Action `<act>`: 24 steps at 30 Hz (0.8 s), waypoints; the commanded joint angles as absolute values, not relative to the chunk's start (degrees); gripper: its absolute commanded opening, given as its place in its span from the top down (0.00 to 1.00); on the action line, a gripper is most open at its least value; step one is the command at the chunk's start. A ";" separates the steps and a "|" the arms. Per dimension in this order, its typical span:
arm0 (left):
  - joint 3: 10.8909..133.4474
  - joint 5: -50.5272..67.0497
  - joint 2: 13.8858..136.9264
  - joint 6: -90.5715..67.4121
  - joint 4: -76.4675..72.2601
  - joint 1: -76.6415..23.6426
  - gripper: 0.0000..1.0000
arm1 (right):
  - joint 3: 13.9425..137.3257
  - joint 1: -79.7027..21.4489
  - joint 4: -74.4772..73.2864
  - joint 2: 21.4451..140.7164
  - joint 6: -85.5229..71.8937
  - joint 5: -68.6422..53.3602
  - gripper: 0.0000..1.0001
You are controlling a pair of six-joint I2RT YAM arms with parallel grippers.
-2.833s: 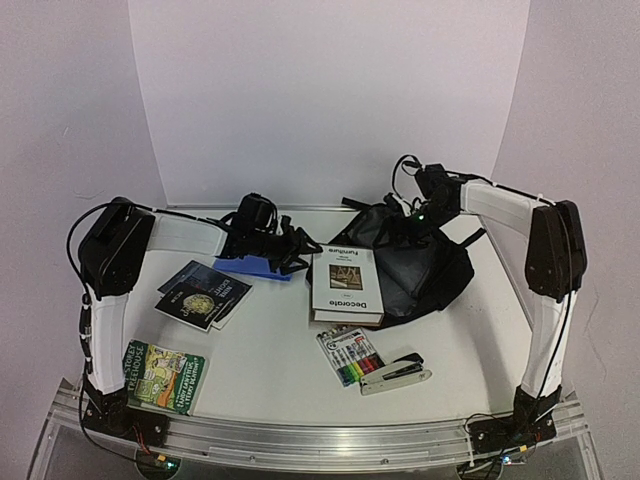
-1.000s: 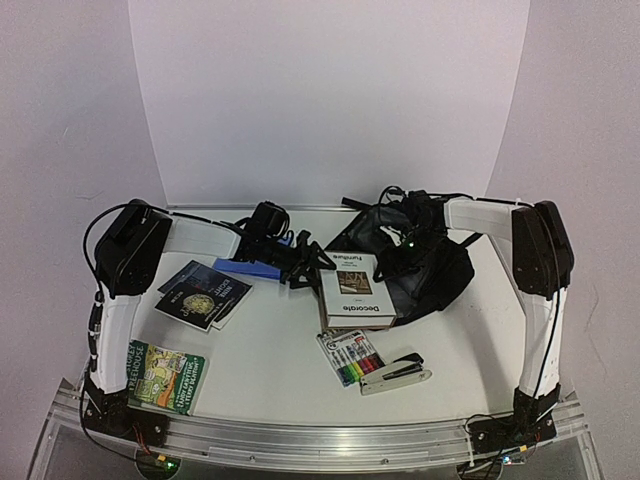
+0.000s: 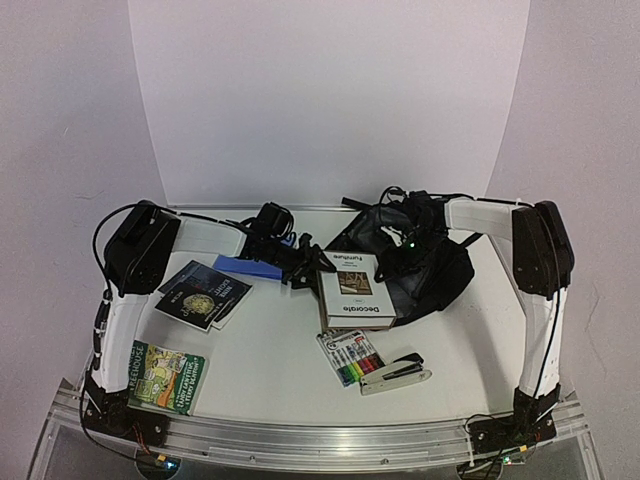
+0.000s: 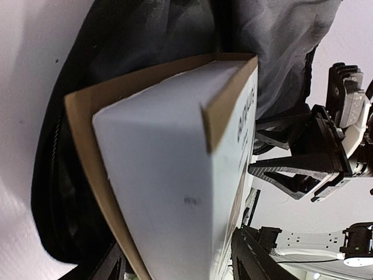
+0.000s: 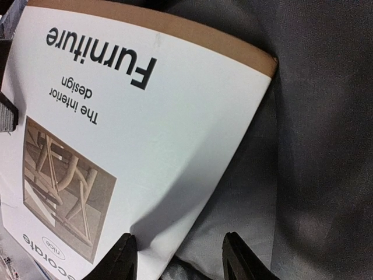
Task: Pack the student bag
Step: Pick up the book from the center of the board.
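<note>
student bag: black, far right of counter, grey lining showing. white furniture book: flat, far end over that lining. left tool: pinching the book's far-left end. right tool: spread, empty, above the lining at the book's corner.

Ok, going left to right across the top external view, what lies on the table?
green book → dark books → blue flat item → white Furniture book → student bag. The marker pack and stapler overlap the white book sideways, so they are left out.
</note>
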State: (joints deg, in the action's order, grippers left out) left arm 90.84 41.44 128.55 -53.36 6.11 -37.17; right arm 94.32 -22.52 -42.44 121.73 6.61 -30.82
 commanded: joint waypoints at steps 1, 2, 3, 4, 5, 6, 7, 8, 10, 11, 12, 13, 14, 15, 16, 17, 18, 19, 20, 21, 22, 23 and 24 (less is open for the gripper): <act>94.63 44.60 130.02 -52.77 5.37 -37.35 0.39 | 94.99 -22.31 -43.50 122.05 6.59 -28.92 0.50; 94.41 44.71 129.92 -52.93 5.11 -37.35 0.39 | 95.03 -22.29 -43.51 122.08 6.54 -28.98 0.50; 93.95 44.85 129.83 -53.21 4.60 -37.35 0.39 | 95.06 -22.32 -43.50 122.08 6.51 -29.06 0.50; 93.43 45.25 129.76 -53.57 3.71 -37.35 0.39 | 95.04 -22.34 -43.47 122.07 6.48 -29.15 0.50; 93.04 45.85 129.80 -54.06 2.64 -37.36 0.39 | 95.08 -22.37 -43.50 122.00 6.43 -29.26 0.50; 92.86 46.68 129.97 -54.69 1.52 -37.41 0.40 | 95.11 -22.34 -43.50 121.93 6.33 -29.44 0.50; 92.74 47.38 130.25 -55.23 0.76 -37.45 0.42 | 95.18 -22.37 -43.44 122.02 6.22 -29.65 0.50; 92.64 47.96 130.60 -55.68 0.38 -37.55 0.43 | 95.36 -22.40 -43.42 122.10 6.08 -29.91 0.50; 92.75 49.13 130.99 -56.31 -1.48 -37.74 0.47 | 95.77 -22.56 -43.42 122.12 5.86 -30.36 0.49; 92.93 49.62 131.18 -56.53 -2.19 -37.80 0.48 | 95.97 -22.60 -43.38 122.14 5.81 -30.51 0.49; 93.17 50.13 131.43 -56.81 -2.60 -37.94 0.49 | 96.16 -22.66 -43.33 122.17 5.80 -30.66 0.49; 93.58 50.92 131.46 -56.94 -3.17 -38.07 0.49 | 96.31 -22.72 -43.23 122.17 5.72 -30.67 0.49; 93.88 51.60 131.41 -57.06 -3.74 -38.21 0.49 | 96.43 -22.78 -43.11 122.19 5.63 -30.68 0.49; 94.13 52.04 131.24 -57.12 -4.17 -38.36 0.49 | 96.53 -22.83 -43.00 122.26 5.47 -30.68 0.48; 94.36 52.32 131.11 -57.14 -4.31 -38.49 0.49 | 96.69 -22.91 -42.92 122.40 5.28 -30.77 0.48; 94.47 52.61 131.10 -57.17 -4.37 -38.58 0.49 | 96.89 -23.00 -42.85 122.56 5.12 -30.97 0.48; 94.46 53.16 131.19 -57.40 -4.66 -38.60 0.49 | 97.06 -23.02 -42.79 122.60 4.99 -31.09 0.48; 94.41 53.68 131.36 -57.77 -5.12 -38.59 0.49 | 97.23 -23.02 -42.73 122.61 4.87 -31.17 0.48; 94.37 54.65 131.72 -58.33 -6.06 -38.65 0.46 | 97.39 -23.08 -42.54 122.61 4.80 -31.27 0.48; 94.52 55.20 132.27 -59.05 -6.68 -38.78 0.43 | 97.49 -23.11 -42.46 122.61 4.72 -31.31 0.48; 94.75 55.74 132.80 -59.56 -7.21 -38.88 0.41 | 97.57 -23.14 -42.40 122.61 4.64 -31.36 0.48; 95.01 56.00 133.29 -59.92 -7.41 -38.97 0.41 | 97.68 -23.23 -42.37 122.58 4.62 -31.38 0.48; 95.14 56.17 133.65 -60.17 -7.52 -39.05 0.40 | 97.72 -23.27 -42.33 122.58 4.59 -31.38 0.48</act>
State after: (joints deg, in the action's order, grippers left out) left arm 92.09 51.37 131.64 -58.24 -2.11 -37.58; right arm 95.65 -22.61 -42.98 121.76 5.37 -31.14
